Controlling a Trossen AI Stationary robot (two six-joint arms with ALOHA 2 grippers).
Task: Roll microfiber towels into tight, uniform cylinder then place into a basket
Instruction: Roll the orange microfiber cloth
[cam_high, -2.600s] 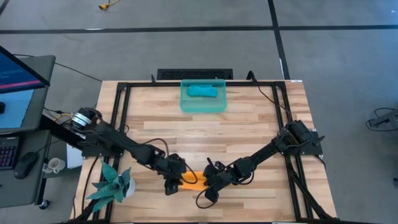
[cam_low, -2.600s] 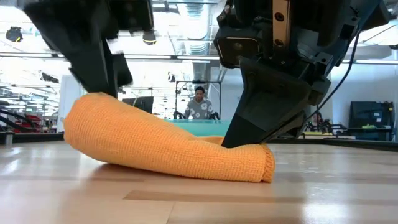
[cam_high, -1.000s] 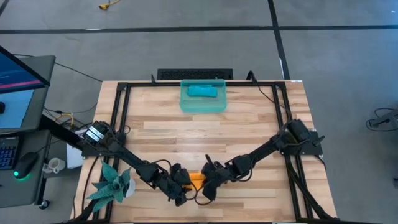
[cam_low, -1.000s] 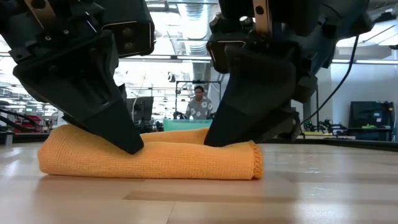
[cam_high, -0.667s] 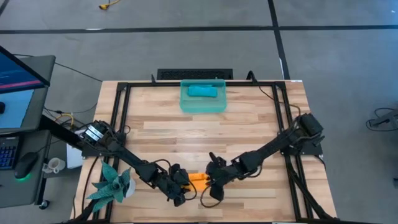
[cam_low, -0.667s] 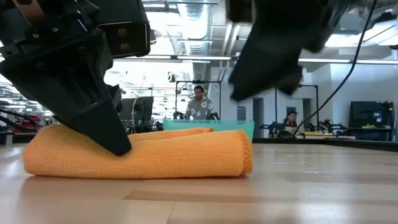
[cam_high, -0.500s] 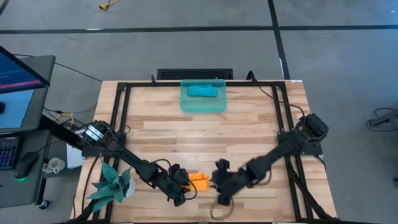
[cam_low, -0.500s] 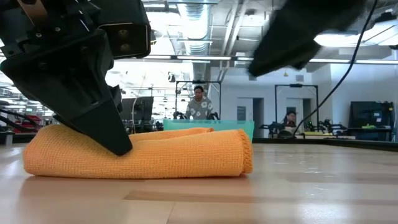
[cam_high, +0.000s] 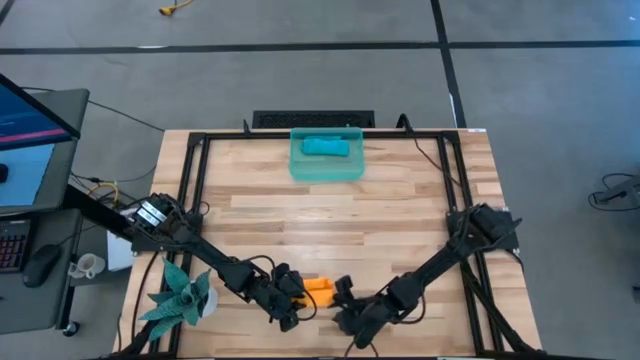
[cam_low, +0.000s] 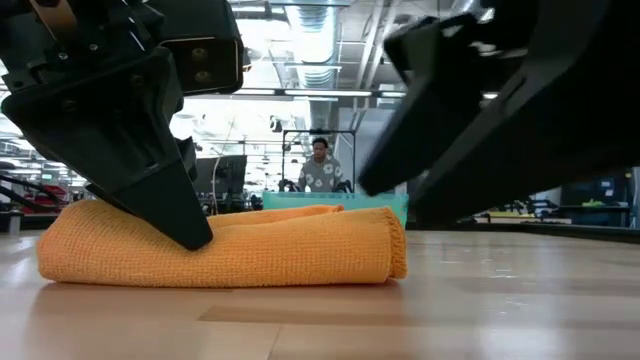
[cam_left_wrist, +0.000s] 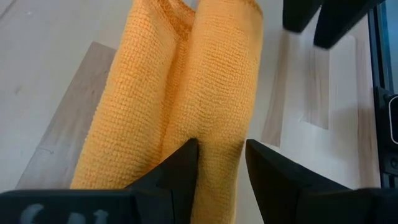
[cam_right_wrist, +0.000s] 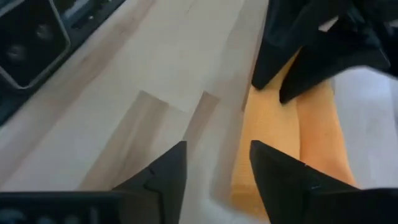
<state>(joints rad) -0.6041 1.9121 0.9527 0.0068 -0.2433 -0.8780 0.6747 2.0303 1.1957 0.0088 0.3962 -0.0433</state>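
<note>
1. Leftmost, my left gripper (cam_high: 290, 302) is at one end of the orange towel (cam_high: 319, 291), its fingers (cam_left_wrist: 180, 168) part open around a fold of the cloth, as the left wrist view shows.
2. Stretching away from that gripper toward my right one, the orange towel lies as a loose roll flat on the worktop (cam_high: 400, 210), its free end pointing at my right gripper.
3. Just past that free end, my right gripper (cam_high: 350, 300) hangs with its jaws spread and nothing between them; the roll lies just beside its fingertips, not touching them.
4. Well beyond both grippers, at the far edge of the worktop, the basket (cam_high: 326, 170) holds the teal-blue towel (cam_high: 326, 147), rolled up.
5. Out past my left arm, a teal spiky plant figure (cam_high: 180, 296) stands at the worktop's edge.
</note>
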